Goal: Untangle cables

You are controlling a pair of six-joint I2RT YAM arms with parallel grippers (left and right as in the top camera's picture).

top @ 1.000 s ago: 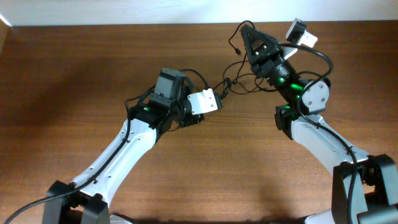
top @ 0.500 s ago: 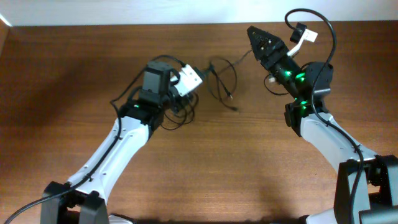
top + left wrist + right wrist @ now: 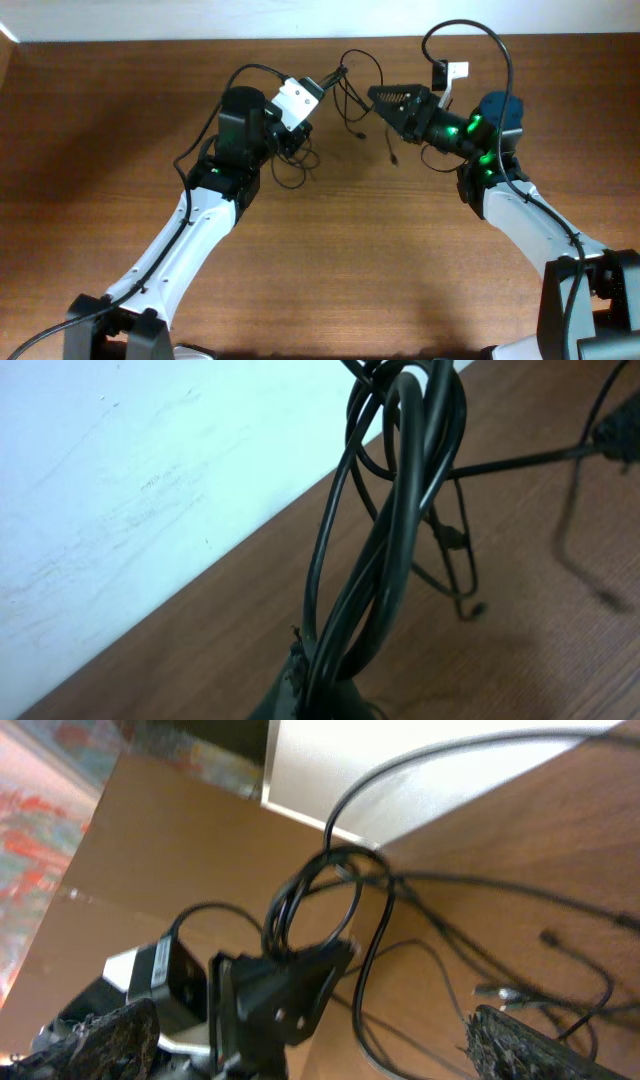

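- Brown wood-grain table (image 3: 350, 260), smooth and matt, with a white, faintly scuffed wall (image 3: 120, 480) behind its far edge.
- We list the cables (image 3: 345, 75): thin, glossy black cords of round section, gathered into long narrow loops and tangled near the far middle of the table, between the two arms.
- In the left wrist view the loops (image 3: 400, 510) rise in a tight upright bundle. Looser strands trail off to the table, one ending in a small plug.
- Left gripper (image 3: 318, 88): clenched on the base of that bundle, lifting the loops clear of the wood.
- Right gripper (image 3: 375, 97): black and tapered, lying just beside the tangle with its jaws spread wide and nothing between them.
- Its rough, textured fingers (image 3: 530, 1045) sit at the two lower corners of its own view.
- From the right wrist we see the knot (image 3: 340, 865) as an oval coil with thin strands fanning out across the table.
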